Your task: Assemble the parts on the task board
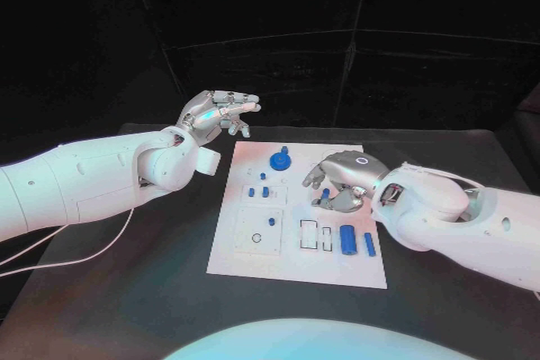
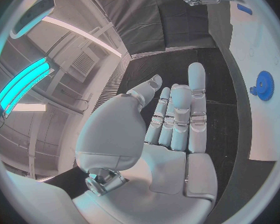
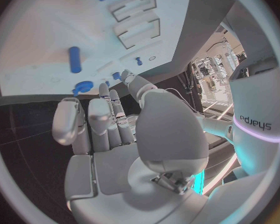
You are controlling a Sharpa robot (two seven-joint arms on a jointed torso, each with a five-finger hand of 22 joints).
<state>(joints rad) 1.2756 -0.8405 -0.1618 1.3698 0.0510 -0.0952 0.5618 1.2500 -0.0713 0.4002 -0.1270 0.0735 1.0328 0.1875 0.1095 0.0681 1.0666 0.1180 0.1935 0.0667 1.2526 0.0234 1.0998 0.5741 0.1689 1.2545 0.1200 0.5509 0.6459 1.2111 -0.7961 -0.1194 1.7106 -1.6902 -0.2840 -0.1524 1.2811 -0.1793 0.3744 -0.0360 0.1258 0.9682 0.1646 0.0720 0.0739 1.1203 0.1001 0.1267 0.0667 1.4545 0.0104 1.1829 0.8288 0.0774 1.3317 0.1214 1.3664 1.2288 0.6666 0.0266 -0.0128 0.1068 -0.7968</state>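
Several blue parts (image 1: 348,240) sit on the task board (image 1: 298,262).

The black table (image 1: 135,297) carries everything in the scene. A thin white cable (image 1: 79,258) lies on its left side, near the edge. Behind the table, on the far side, hangs a dark curtain (image 1: 371,55).

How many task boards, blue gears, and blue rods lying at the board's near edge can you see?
task board: 1
blue gear: 1
blue rods: 2, a thick rod and a thin rod
Total: 4
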